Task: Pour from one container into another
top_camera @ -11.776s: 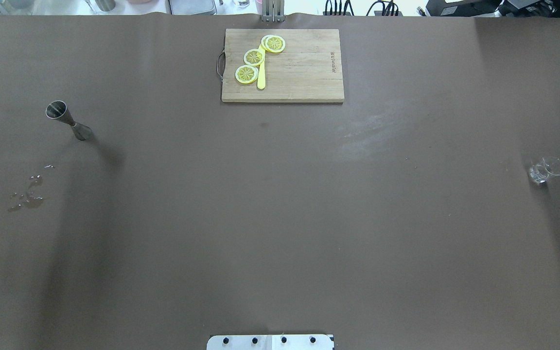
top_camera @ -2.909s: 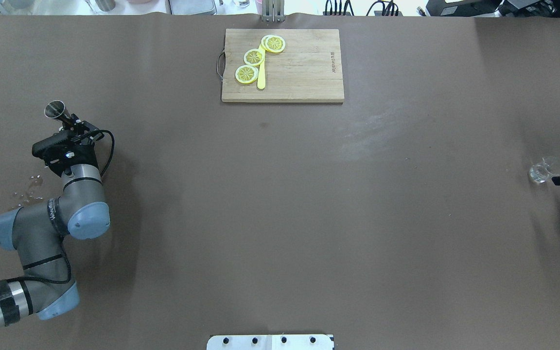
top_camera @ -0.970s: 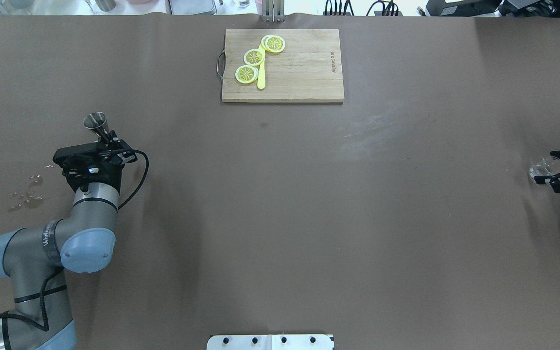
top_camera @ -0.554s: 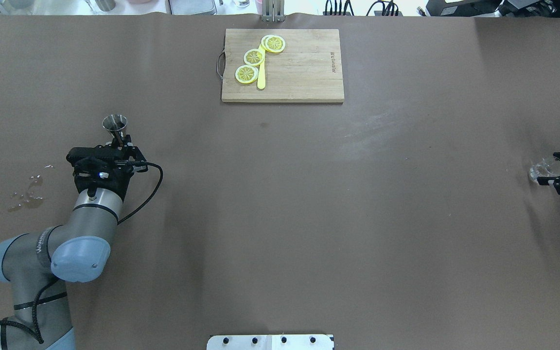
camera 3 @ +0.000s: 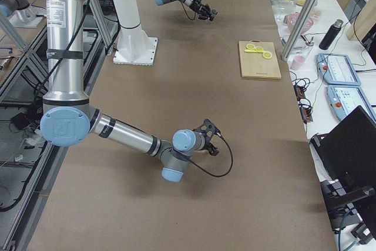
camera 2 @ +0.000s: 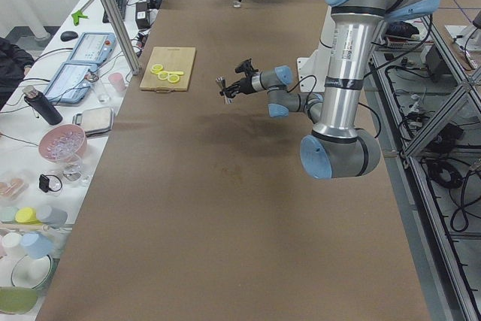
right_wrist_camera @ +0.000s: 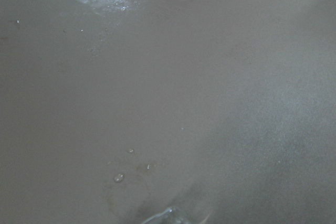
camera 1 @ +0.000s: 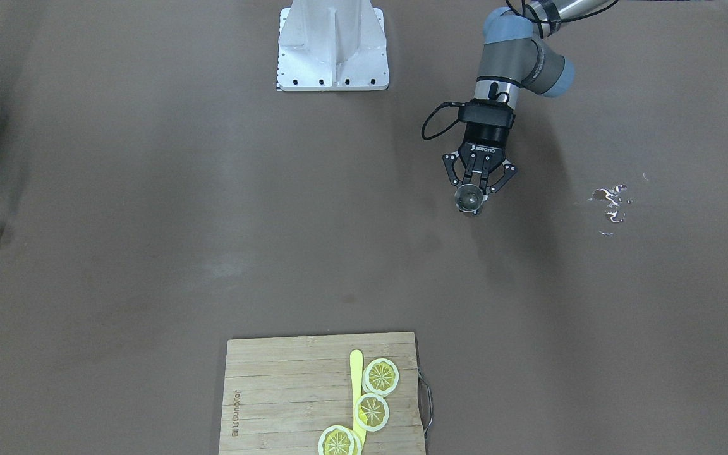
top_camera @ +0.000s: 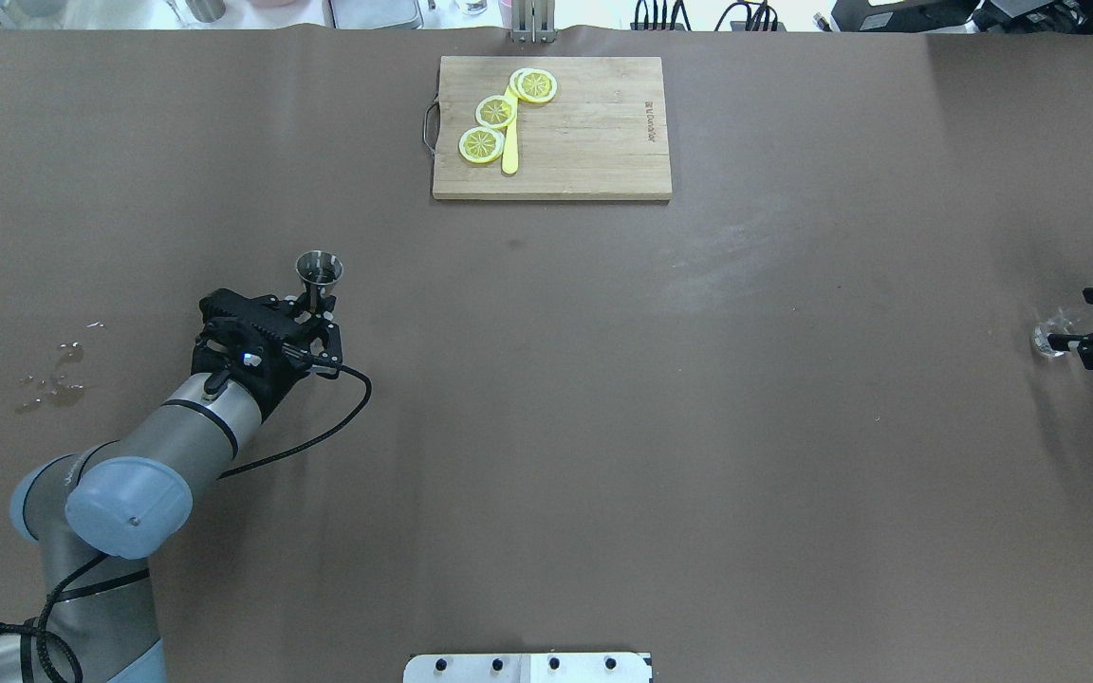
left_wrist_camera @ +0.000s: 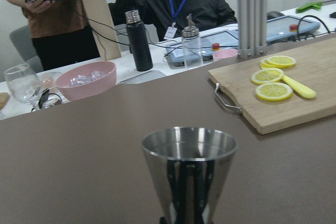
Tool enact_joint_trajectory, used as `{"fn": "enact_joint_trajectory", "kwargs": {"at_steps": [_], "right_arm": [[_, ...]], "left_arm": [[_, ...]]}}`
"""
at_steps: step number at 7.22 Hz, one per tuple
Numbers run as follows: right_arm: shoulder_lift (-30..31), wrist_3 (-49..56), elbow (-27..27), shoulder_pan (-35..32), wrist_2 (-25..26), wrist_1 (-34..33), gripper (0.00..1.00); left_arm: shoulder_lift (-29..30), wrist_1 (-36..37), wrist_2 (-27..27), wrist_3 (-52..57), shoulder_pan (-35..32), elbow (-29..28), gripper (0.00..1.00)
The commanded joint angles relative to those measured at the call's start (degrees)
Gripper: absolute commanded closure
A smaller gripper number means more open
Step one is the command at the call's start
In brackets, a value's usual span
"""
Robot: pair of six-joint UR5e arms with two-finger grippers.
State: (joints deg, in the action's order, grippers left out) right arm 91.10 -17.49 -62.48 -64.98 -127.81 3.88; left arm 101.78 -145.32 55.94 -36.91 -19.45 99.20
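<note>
Spotter: Spill risk first. Left gripper (top_camera: 317, 305) is clamped on the narrow waist of the jigger (top_camera: 319, 268), mouth up, left of centre in the overhead frame and off the table (top_camera: 603, 427). Glass (top_camera: 1049, 339) stands at the far right edge of the frame, well apart. That looks like a long carry.

Recorder: Causes?

Spotter: A jerk or wrist tilt on the way would slop liquid over the rim. Fill level I cannot tell; the cup's inside only reads dark. Wet drops (top_camera: 53, 379) lie at mid-left, so the cloth may be slick. A smooth steel waist could also slip or swivel in the pads.

Recorder: And the glass end?

Spotter: Small mouth, clear, hard to see. Right gripper (top_camera: 1083, 327) has its jaws apart, just at the glass; contact I cannot tell. A nudge could tip it or push it along the table.

Recorder: Left arm pose?

Spotter: Forearm enters from the lower left, wrist reaching toward the upper right, gripper near level. Wrist camera shows the cone upright.

Recorder: Elsewhere?

Spotter: Cutting board (top_camera: 584, 142) with lemon slices (top_camera: 496, 111), top centre, well clear of both.
</note>
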Motion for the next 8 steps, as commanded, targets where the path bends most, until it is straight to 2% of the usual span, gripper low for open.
{"fn": "enact_joint_trajectory", "kwargs": {"at_steps": [1,3,4,5,8], "right_arm": [[-1.27,0.00,1.57,0.03,0.28,-0.01,0.00],[-1.19,-0.26,1.66,0.47,0.19,0.08,0.00],[-1.01,-0.52,1.83,0.91,0.02,1.21,0.00],[-0.75,-0.52,2.36,1.17,-0.07,1.66,0.00],[-0.74,-0.43,2.45,2.14,-0.51,1.66,0.02]], "left_arm": [[2.54,-2.51,10.30,10.23,-0.32,-0.14,1.00],[7.01,-2.60,22.05,23.12,-2.77,-0.41,1.00],[9.56,-2.95,25.41,24.94,-3.57,-0.93,1.00],[13.84,-3.04,31.97,26.43,-5.49,-3.63,1.00],[24.58,-5.57,45.78,33.48,-10.24,-14.16,1.00]]}}
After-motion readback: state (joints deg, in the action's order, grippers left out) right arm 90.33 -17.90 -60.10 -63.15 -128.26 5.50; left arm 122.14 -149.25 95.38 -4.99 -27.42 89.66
